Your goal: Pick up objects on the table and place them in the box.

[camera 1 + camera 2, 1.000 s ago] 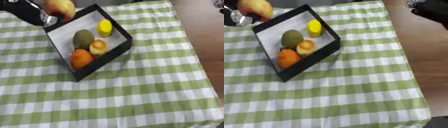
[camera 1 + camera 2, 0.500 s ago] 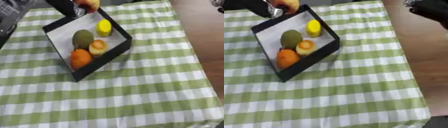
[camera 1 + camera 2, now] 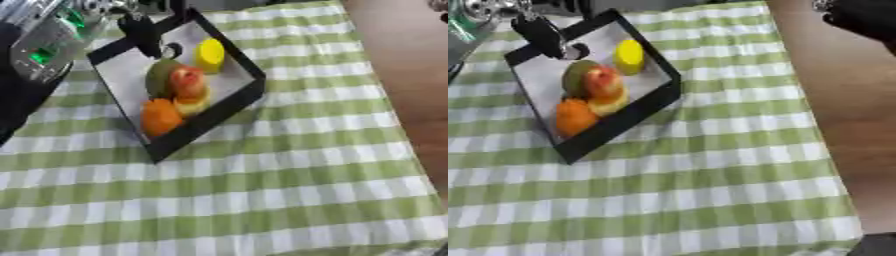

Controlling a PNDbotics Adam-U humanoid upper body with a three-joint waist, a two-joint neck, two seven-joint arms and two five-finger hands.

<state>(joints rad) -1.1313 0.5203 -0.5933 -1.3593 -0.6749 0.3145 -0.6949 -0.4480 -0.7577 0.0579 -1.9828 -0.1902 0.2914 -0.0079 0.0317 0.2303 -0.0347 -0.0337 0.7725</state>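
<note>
My left robot hand (image 3: 144, 35) hangs over the far-left corner of the box (image 3: 249, 92), fingers relaxed and empty. The reddish fruit (image 3: 186, 80) sits perched on the others inside; brushing it while withdrawing could roll it out onto the worktop (image 3: 289, 190).

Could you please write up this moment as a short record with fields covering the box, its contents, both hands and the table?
box: black box with pale floor, askew on the table
contents: red-and-yellow fruit resting on top of the others; green fruit; orange fruit; yellow fruit; a yellowish piece beneath the red one
left hand: left hand above the box's far corner, holding nothing, fingers pointing more sideways than down
right hand: right hand dark shape at upper right edge, off the table; fingers unclear
table: green-and-white checked cloth
</note>
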